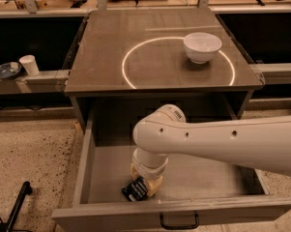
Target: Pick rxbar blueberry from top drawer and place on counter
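The top drawer (94,149) is pulled wide open below the counter (154,37), which bears a thin white circle. The rxbar blueberry (135,190), a dark wrapper with white print, lies on the drawer floor near the front, left of centre. My gripper (144,181) reaches down into the drawer from the white arm. Its tan fingers (155,184) are closing around the upper end of the bar, which still rests low in the drawer. A finger hides the right end of the bar.
A white bowl (202,46) stands on the counter at the right of the circle. A black handle (179,222) is on the drawer front. A white cup (29,65) and a dish (7,70) sit on the low ledge at left.
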### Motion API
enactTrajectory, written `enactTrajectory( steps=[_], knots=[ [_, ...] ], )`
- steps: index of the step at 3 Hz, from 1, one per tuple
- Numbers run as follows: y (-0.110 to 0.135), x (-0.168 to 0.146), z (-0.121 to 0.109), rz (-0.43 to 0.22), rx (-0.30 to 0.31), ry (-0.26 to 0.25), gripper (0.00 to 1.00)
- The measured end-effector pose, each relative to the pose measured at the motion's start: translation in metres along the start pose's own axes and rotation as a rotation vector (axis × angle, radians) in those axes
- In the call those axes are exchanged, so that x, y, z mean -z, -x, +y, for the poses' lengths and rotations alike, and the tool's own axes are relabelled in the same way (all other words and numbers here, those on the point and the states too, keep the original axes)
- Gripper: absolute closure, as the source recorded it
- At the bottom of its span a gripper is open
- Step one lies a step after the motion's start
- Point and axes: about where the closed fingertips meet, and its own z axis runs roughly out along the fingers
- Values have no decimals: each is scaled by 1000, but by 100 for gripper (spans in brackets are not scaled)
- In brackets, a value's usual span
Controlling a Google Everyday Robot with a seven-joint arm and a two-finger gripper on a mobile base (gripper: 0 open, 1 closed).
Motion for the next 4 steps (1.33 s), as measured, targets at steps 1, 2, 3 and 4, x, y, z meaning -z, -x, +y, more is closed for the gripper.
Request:
enactTrajectory(
  steps=[1, 2, 3, 4],
  knots=[
    [0, 1, 0, 0, 0, 0, 84],
    [2, 12, -7, -56, -7, -52, 100],
    [-5, 51, -12, -122, -41, -153, 100],
    [-16, 107, -12, -142, -75, -209, 100]
  ],
)
